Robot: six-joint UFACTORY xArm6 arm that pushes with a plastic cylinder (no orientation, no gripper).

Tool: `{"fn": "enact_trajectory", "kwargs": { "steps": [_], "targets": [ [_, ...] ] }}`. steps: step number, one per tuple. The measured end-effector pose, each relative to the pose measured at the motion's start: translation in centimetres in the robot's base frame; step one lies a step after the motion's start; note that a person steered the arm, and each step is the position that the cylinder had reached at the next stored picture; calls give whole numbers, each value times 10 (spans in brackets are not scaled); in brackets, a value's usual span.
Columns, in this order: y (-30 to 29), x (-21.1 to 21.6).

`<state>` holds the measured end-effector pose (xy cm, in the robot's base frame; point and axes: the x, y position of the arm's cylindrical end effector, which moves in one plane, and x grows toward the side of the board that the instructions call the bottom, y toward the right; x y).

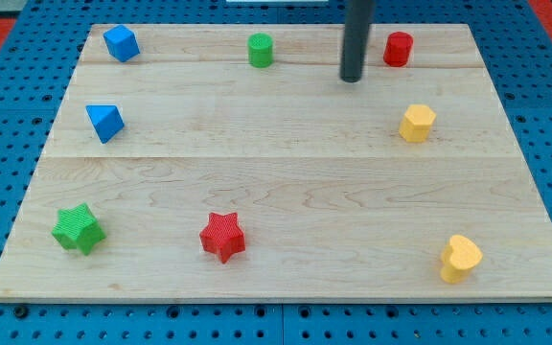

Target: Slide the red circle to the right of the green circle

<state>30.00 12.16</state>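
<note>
The red circle stands near the view's top edge of the wooden board, right of centre. The green circle stands at the same height, well to its left. My tip comes down between the two, just left of and slightly below the red circle, with a small gap to it. The tip is much farther from the green circle.
A blue cube is at the top left and a blue triangular block below it. A green star and a red star lie near the bottom. A yellow hexagon and a yellow heart are on the right.
</note>
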Motion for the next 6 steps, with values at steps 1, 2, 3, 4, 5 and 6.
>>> {"fn": "enact_trajectory", "kwargs": {
  "steps": [1,2,3,4,5,6],
  "targets": [
    [66,-27],
    [78,-69],
    [84,-65],
    [134,-88],
    [118,-109],
    [51,-107]
  ]
}}
